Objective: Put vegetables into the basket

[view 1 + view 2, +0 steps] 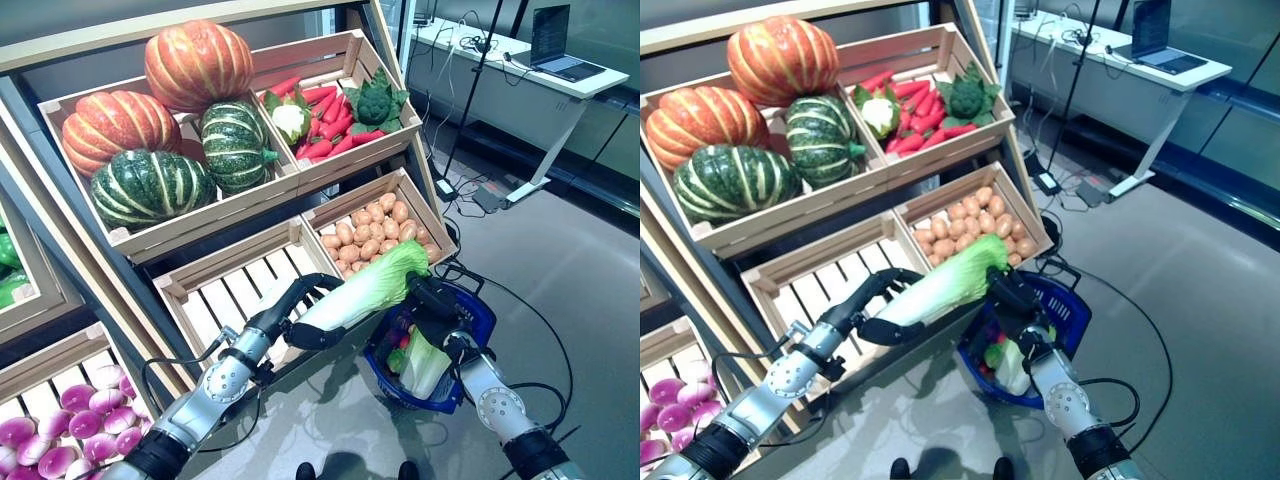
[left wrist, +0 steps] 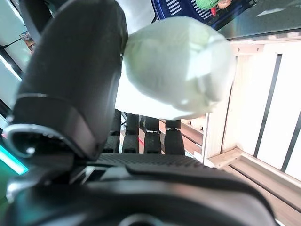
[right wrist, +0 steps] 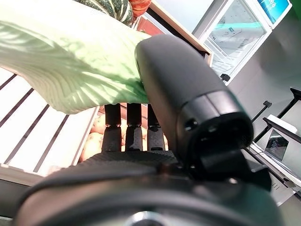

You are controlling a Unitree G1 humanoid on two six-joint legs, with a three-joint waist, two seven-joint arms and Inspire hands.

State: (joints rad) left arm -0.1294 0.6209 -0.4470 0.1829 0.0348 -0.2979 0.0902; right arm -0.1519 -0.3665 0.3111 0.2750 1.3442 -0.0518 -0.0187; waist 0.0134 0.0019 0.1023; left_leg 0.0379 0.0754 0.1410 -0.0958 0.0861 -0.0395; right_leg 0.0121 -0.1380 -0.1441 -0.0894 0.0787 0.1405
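Observation:
My left hand [image 1: 297, 312] is curled round the white base of a long napa cabbage [image 1: 362, 288] and holds it in the air in front of the empty slatted crate [image 1: 225, 290]. Its leafy green tip reaches over the blue basket [image 1: 483, 312] on the floor. My right hand [image 1: 435, 298] is at that leafy tip, above the basket. In the right wrist view the leaf [image 3: 61, 61] lies between the thumb [image 3: 188, 94] and the fingers. In the left wrist view the cabbage base [image 2: 178, 70] sits between the thumb [image 2: 75, 84] and the fingers. Another pale green cabbage [image 1: 425, 366] and a small red vegetable [image 1: 403, 342] lie in the basket.
The wooden vegetable stand [image 1: 200, 235] rises close to the left of the basket, with a crate of small brown vegetables [image 1: 375, 235] just behind the cabbage tip. A white desk [image 1: 520, 70] with cables on the floor stands at the far right. Grey floor lies to the right of the basket.

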